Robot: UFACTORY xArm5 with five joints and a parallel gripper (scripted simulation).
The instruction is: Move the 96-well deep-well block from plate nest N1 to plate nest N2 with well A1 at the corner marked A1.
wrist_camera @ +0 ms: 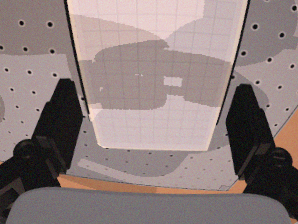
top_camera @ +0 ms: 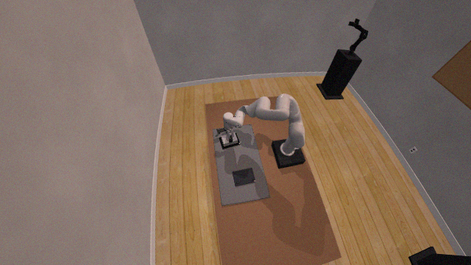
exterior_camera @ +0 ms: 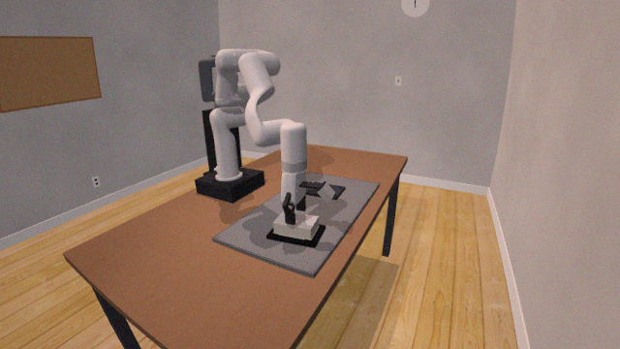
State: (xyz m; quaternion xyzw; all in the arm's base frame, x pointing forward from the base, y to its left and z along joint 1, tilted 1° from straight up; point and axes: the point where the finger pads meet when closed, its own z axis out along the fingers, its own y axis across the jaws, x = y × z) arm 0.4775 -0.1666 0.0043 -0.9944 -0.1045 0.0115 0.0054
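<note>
The white 96-well deep-well block [top_camera: 227, 142] stands on the black nest N1 [exterior_camera: 295, 239] on the grey perforated mat; it also shows in the exterior view [exterior_camera: 296, 226]. In the wrist view the block [wrist_camera: 157, 63] fills the middle, partly shaded by the arm. My gripper [wrist_camera: 154, 99] is open and straight over the block, with one black finger on each long side and a small gap to the walls. It shows in the top and exterior views [top_camera: 229, 138] [exterior_camera: 290, 212]. Nest N2 [top_camera: 243, 177] [exterior_camera: 316, 194] is an empty black plate farther along the mat.
The grey mat [top_camera: 239, 165] lies on a brown table [exterior_camera: 232, 242] near its edge. My arm's black base [top_camera: 288, 153] stands on the table beside the mat. A black pedestal [top_camera: 338, 73] stands far off on the floor.
</note>
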